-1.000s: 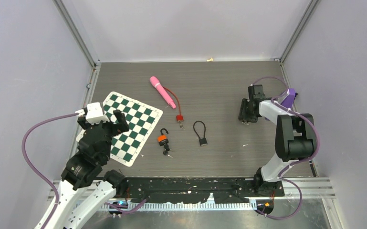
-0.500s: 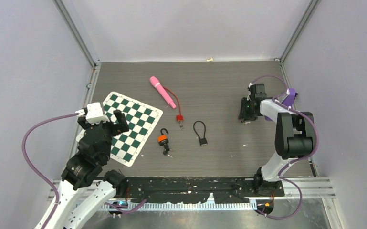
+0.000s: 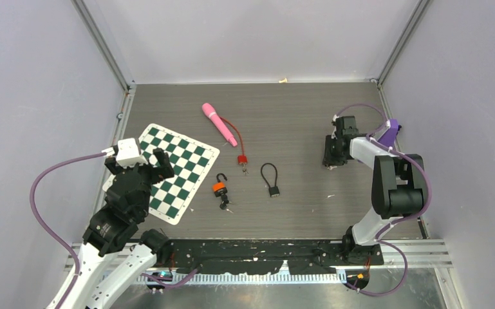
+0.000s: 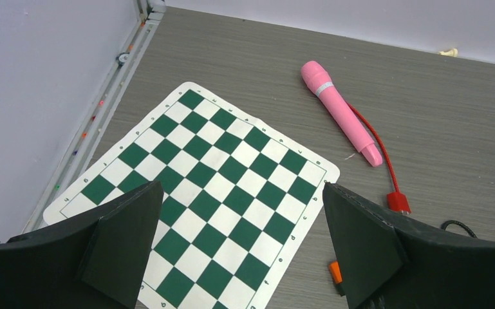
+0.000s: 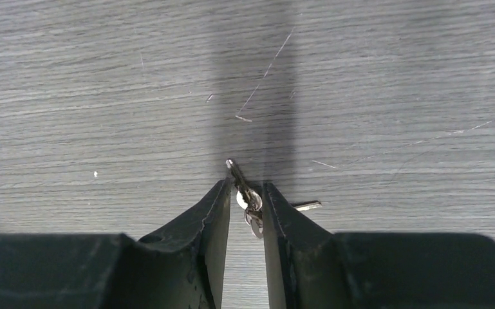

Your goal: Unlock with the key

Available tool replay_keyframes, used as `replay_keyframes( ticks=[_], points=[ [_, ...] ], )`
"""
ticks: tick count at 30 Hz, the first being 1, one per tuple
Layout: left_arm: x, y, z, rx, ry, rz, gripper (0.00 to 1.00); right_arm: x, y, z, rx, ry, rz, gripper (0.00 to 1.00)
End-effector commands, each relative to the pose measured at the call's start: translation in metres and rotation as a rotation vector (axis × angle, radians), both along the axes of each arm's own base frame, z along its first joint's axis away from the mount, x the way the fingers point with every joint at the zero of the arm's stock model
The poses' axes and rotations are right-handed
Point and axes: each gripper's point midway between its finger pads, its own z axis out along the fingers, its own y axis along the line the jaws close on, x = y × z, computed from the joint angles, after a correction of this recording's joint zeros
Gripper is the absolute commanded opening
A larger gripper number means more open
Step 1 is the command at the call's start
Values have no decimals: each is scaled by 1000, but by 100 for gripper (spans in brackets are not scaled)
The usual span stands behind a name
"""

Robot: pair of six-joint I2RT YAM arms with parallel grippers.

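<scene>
A small bunch of silver keys [image 5: 248, 198] lies on the grey table between the fingers of my right gripper [image 5: 243, 188]. The jaws stand narrow around it, with a thin gap left beside the keys. From above, the right gripper [image 3: 330, 159] points down at the table's right side and hides the keys. An orange padlock [image 3: 219, 187] with its shackle raised lies mid-table. A black cable padlock [image 3: 274, 190] and a red padlock [image 3: 241, 159] lie near it. My left gripper [image 3: 138, 166] hovers wide open over the chessboard mat [image 4: 232, 167].
A pink stick-shaped object [image 3: 219, 123] beside the red padlock's cable lies behind the padlocks. The green-and-white mat [image 3: 179, 168] covers the left part of the table. Grey walls and metal rails enclose the table at the left, back and right.
My right gripper's fingers have drawn closer together around the keys, and that wrist has shifted slightly. The left arm has not moved.
</scene>
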Motion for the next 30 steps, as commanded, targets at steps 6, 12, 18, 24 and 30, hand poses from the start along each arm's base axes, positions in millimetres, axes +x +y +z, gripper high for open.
replay_keyframes(
  ticks=[6, 12, 18, 24, 30],
  points=[
    [3, -2, 10, -17, -45, -1, 100, -29, 4, -8, -94, 113, 54, 13],
    [3, -3, 9, -20, -43, -10, 100, -38, 32, 6, -37, 65, 100, 5],
    [4, -7, 8, -25, -37, -28, 100, -54, 64, 23, 60, 3, 138, 5],
    [5, -13, 6, -31, -30, -53, 99, -78, 102, 32, 157, -39, 210, 5],
    [7, -17, 2, -28, -10, -69, 99, -112, 115, 17, 183, 7, 204, 11]
  ],
)
